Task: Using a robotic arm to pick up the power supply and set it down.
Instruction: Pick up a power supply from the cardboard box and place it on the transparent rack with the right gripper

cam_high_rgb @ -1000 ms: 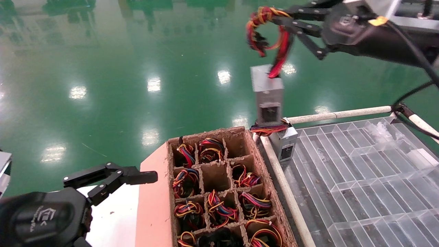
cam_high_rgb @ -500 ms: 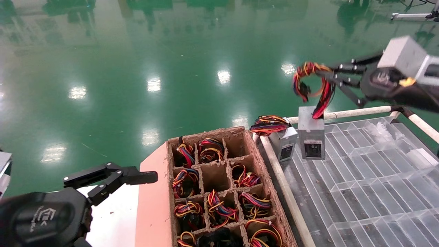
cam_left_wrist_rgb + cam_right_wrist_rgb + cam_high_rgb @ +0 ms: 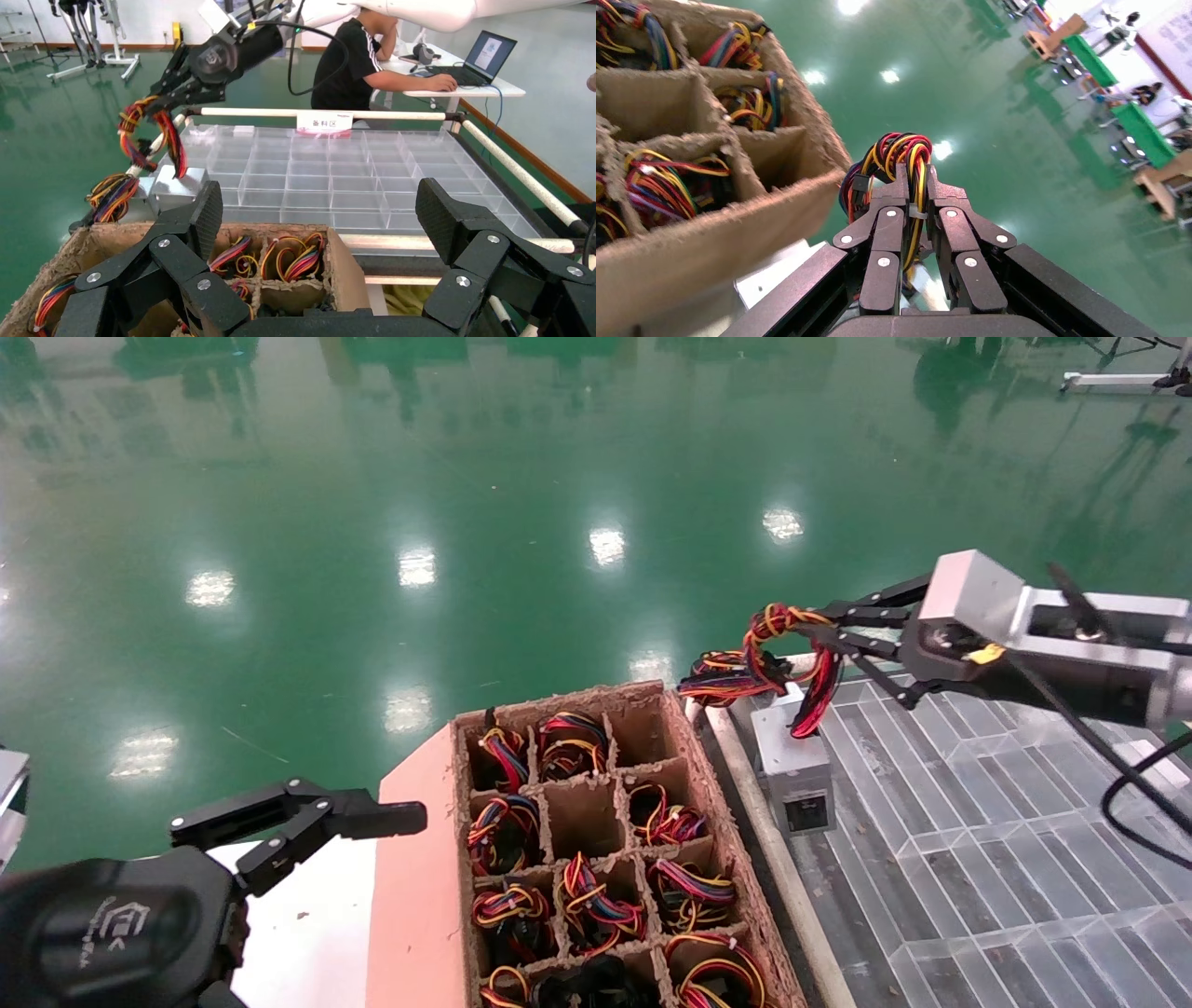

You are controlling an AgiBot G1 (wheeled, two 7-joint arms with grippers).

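My right gripper (image 3: 805, 628) is shut on the looped red, orange, yellow and black wire bundle (image 3: 898, 151) of the power supply (image 3: 793, 770). Its silver box hangs upright below the wires, black socket panel toward me, at the left edge of the clear tray (image 3: 978, 803). Whether it touches the tray I cannot tell. The left wrist view shows the same box (image 3: 176, 191) under the right gripper (image 3: 158, 105). My left gripper (image 3: 320, 210) is open and holds nothing, parked low at the left beside the cardboard crate (image 3: 559, 700).
A second silver box with a flatter wire bundle (image 3: 722, 677) sits just behind the held one. The crate's cells hold several wire bundles. White rails (image 3: 773, 840) frame the tray. A person (image 3: 358, 56) sits at a desk beyond it.
The right gripper came down from high over the floor with the power supply, first to the right over the tray, then left and nearer. The left arm has not moved.
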